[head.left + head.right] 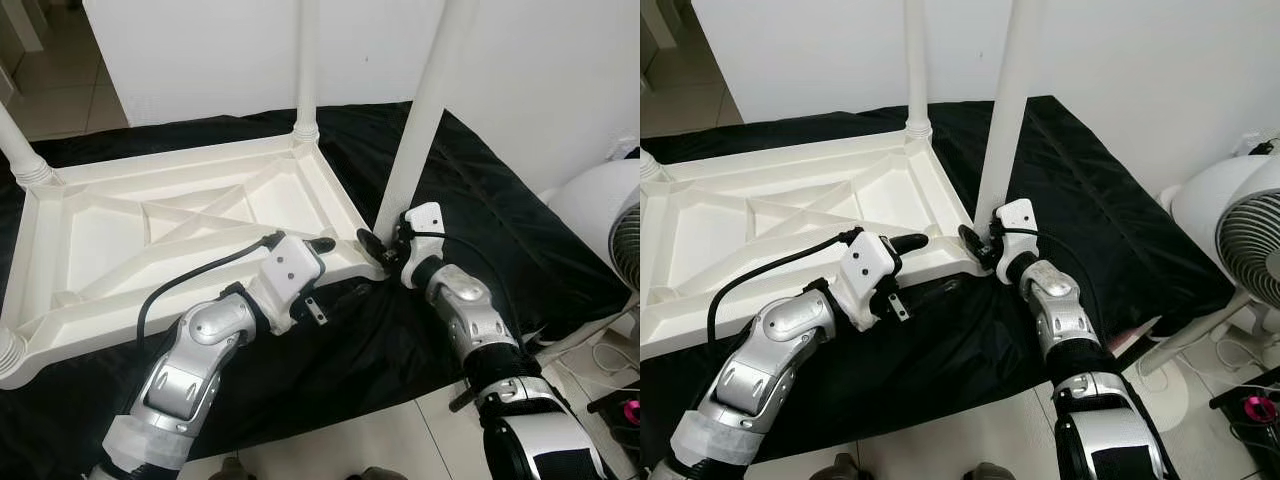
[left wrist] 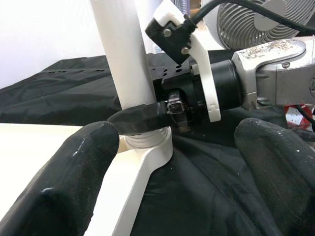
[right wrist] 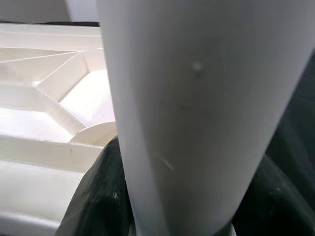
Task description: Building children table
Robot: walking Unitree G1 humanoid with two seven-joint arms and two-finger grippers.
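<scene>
Black cloth sheet [image 1: 520, 240]: one, spreading over a raised table [image 1: 400, 440] and lying under the whole job.

White plastic children's table top [image 1: 150, 240]: one, lying upside down on the sheet, ribbed underside facing up, long side running across the robot's front.

White plastic table legs: four are showing, each one standing in a corner socket and pointing upward. The near-right leg [image 1: 425, 110] is the one being worked on; the far-right leg [image 1: 306, 70] is standing behind it; the far-left leg [image 1: 20, 150] and the near-left leg [image 1: 8, 352] are showing just their bases at the left edge.

Key relation: the near-right leg's long axis is running close to vertical, leaning slightly, and its threaded base is sitting in the corner socket between the two pincers. By my judgement any further seating turns about that axis.

Right pincer [image 1: 383, 247]: the nearer one, clamping its two black fingers [image 2: 142, 119] around the base of the near-right leg just above the socket.

Left pincer [image 1: 322, 246]: hovering just beside that corner, over the table top's rim, fingers [image 2: 59, 182] spread wide and holding nothing.

White electric fan [image 1: 1245, 235]: one, standing well apart on the right.
</scene>
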